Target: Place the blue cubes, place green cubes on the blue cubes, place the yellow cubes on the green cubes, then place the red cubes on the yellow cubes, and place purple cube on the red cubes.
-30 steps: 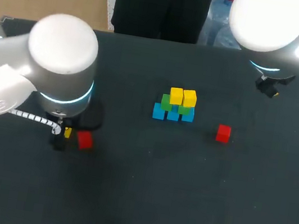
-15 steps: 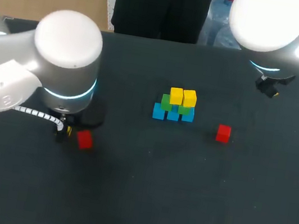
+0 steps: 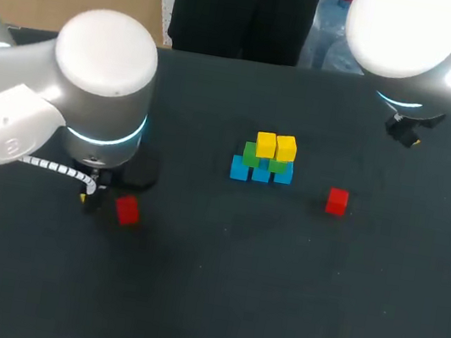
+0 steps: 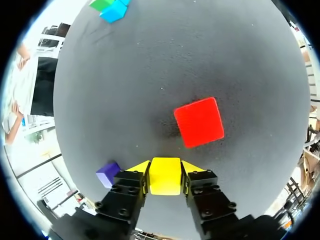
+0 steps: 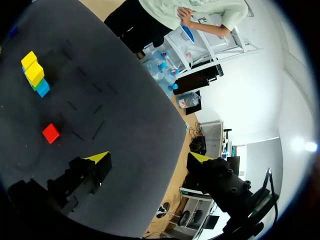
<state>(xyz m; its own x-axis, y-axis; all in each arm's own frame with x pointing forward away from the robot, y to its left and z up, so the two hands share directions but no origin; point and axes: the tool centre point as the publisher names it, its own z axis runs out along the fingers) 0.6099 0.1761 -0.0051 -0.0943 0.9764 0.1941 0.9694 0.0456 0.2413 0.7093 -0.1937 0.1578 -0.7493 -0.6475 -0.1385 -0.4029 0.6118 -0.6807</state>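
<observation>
Yellow cube [image 4: 165,179] gripped in the left tool [image 4: 165,170], just short of a loose red cube [image 4: 199,121].
A second ago the left tool sat open at about the same height, near the desk [image 3: 214,296]; the jaws have since closed, so the cube looks just gripped and due for lifting. The red cube has not moved, and a purple cube [image 4: 108,173] lies beside the fingers. The second red cube [image 3: 337,200] and the right tool [image 5: 150,159], jaws spread and holding nothing, are unchanged.
</observation>
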